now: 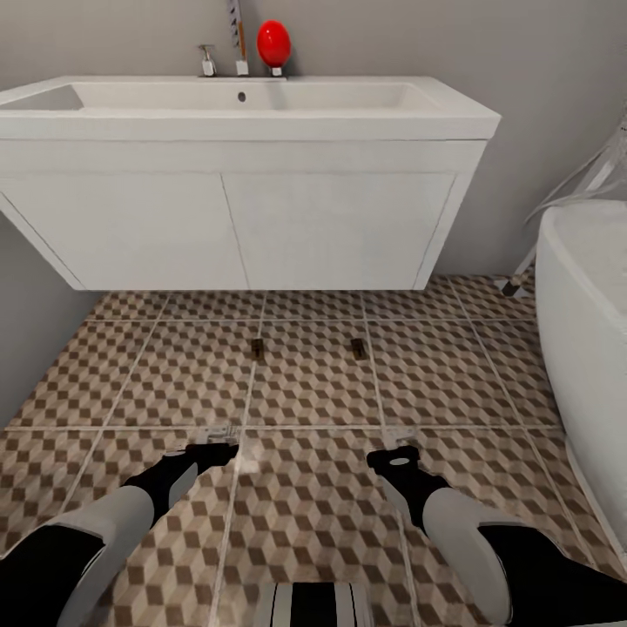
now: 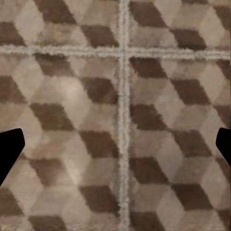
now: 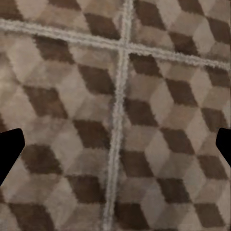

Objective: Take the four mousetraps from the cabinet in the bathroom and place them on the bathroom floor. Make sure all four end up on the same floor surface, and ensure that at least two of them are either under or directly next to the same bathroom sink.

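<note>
Two mousetraps lie flat on the cube-patterned bathroom floor [image 1: 313, 383], one [image 1: 257, 348] to the left and one [image 1: 357, 348] to the right, both just in front of the white sink unit [image 1: 244, 218]. My left gripper [image 1: 213, 442] hangs low over the tiles, nearer to me than the left mousetrap. My right gripper [image 1: 394, 446] hangs likewise behind the right mousetrap. In the left wrist view the left gripper [image 2: 115, 149] is open over bare tiles and a grout cross. In the right wrist view the right gripper [image 3: 115, 149] is also open over bare tiles. The cabinet is in view.
The wall-hung sink unit has a faucet [image 1: 222, 63] and a red egg-shaped object [image 1: 273, 42] on its back edge. A white bathtub [image 1: 583, 348] bounds the floor on the right. A grey wall [image 1: 35, 331] closes the left side.
</note>
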You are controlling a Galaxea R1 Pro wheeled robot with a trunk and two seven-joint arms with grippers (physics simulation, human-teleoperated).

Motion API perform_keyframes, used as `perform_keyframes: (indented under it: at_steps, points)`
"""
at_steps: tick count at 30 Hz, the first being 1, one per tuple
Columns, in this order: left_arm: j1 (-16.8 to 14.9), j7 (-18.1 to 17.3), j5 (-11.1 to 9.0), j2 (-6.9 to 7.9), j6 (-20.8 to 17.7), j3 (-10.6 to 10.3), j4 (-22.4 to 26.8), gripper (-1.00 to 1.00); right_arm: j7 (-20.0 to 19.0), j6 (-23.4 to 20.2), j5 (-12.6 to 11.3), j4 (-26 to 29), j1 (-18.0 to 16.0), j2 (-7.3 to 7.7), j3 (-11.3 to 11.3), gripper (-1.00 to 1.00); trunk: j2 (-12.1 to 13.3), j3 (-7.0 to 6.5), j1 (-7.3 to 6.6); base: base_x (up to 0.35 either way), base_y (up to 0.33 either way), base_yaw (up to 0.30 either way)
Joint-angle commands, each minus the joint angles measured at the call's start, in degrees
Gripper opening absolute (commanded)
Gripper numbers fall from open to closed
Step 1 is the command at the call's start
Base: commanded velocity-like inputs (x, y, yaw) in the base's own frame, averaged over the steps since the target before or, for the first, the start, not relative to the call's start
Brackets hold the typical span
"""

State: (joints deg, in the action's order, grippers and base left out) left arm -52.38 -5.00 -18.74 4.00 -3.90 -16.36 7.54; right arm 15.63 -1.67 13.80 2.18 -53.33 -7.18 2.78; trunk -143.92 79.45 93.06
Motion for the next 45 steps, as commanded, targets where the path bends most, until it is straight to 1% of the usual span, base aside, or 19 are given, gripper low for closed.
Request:
perform_keyframes:
  at_steps: [1,12,17,25,45]
  points:
    - [0.00,-0.10,-0.59,0.04,-0.32,-0.42,0.11,1.00,0.20,-0.18,0.53,0.02,-0.02,-0.02,0.30,1.00,-0.01,0.03,-0.05,-0.347,0.000,0.000]
    - [0.00,-0.10,-0.59,0.12,0.03,-0.41,0.15,1.00,0.19,-0.23,0.53,0.02,-0.02,-0.02,0.24,1.00,-0.01,0.03,-0.05,-0.338,0.000,0.000]
    - [0.00,-0.10,-0.59,0.12,1.05,-0.37,0.18,1.00,0.19,-0.25,0.53,0.02,-0.02,-0.02,0.23,1.00,-0.01,0.03,-0.05,-0.197,0.000,0.000]
    - [0.00,-0.10,-0.59,0.07,1.96,-0.36,0.19,1.00,0.19,-0.31,0.54,0.02,-0.02,-0.02,0.21,1.00,-0.01,0.03,-0.05,-0.051,0.000,0.000]
    - [0.00,-0.10,-0.59,0.05,2.14,-0.42,0.19,1.00,0.11,-0.50,0.53,0.02,-0.02,-0.02,0.22,1.00,-0.01,0.03,-0.05,-0.005,0.000,0.000]
